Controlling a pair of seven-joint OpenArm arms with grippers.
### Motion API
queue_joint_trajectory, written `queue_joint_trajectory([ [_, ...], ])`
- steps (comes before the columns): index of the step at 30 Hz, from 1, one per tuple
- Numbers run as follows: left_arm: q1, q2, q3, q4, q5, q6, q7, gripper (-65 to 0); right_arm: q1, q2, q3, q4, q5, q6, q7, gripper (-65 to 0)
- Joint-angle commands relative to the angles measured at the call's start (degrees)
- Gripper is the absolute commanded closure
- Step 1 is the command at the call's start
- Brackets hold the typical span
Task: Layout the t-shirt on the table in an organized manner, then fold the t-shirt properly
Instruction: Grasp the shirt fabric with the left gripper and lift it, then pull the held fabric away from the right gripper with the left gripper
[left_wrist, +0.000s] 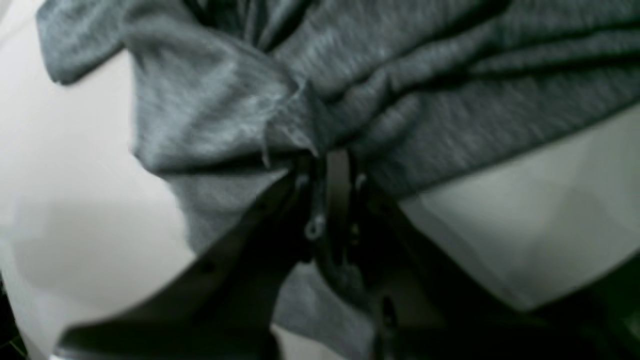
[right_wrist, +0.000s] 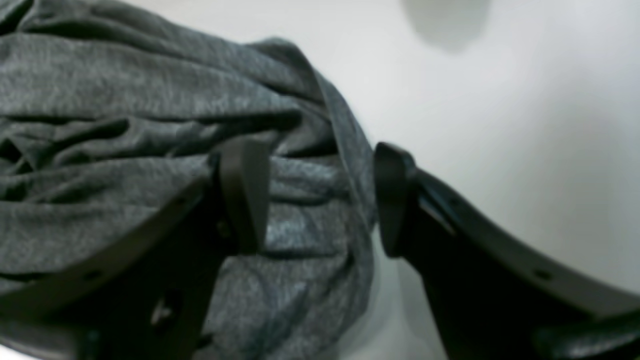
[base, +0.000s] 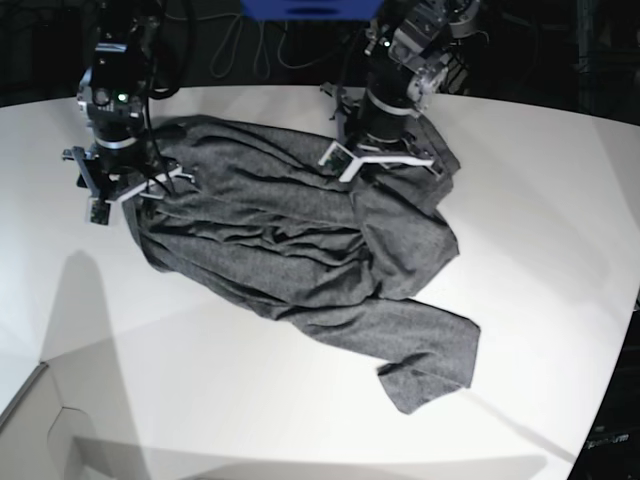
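The left gripper (left_wrist: 332, 165) is pinched tight on a bunched fold of the t-shirt (base: 300, 240). The right gripper (right_wrist: 320, 200) gapes wide, straddling a rumpled edge. The shirt sprawls wrinkled between both arms on the table (base: 540, 200), with bare white surface all around it.

Left pincer (left_wrist: 332, 165) clamped, right pincer (right_wrist: 320, 200) agape

Legible text, labels, brands, numbers, signs: none in any view. The t-shirt (base: 300, 240) and the table (base: 540, 200) carry no readable markings.
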Motion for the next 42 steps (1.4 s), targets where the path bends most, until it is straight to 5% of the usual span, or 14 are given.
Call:
queue_joint_trajectory([
  [1,-0.3,0.3,0.0,1.9,0.8,0.3,-1.1,-0.6,-0.1,0.2,0.0,1.0,0.0,0.2,1.6,-33.6],
  [7,-0.3,0.3,-0.1,4.9,0.8,0.2,-1.4,-2.7,-0.2,0.2,0.0,1.0,0.0,0.2,1.6,-33.6],
  [18,0.5,1.5,-3.1,5.9,-6.1,0.3,-1.5,-39.7,0.1,0.2,0.0,1.0,0.0,0.2,1.6,-33.6],
  [24,-1.7,6.5,-26.4,5.1,-27.1,0.1,-1.3,-41.2,0.2,0.2,0.0,1.0,0.0,0.2,1.6,-33.6],
  [27,-4.7,6.5,-37.0,0.9,-42.3,0.1,-0.9,-41.2,0.3,0.2,0.0,0.9,0.0,0.2,1.6,-33.6],
  [31,-9.3,5.1,-43.1,-10.9,-55.4,0.1,-0.9,-41.2,0.4,0.2,0.0,0.8,0.0,0.2,1.6,-33.7],
  [42,-16.2,4.4,-43.2,-25.1,-59.0,0.1,-1.5,-41.2,1.9,0.4,0.0,0.7,0.0,0.2,1.4,-33.9],
])
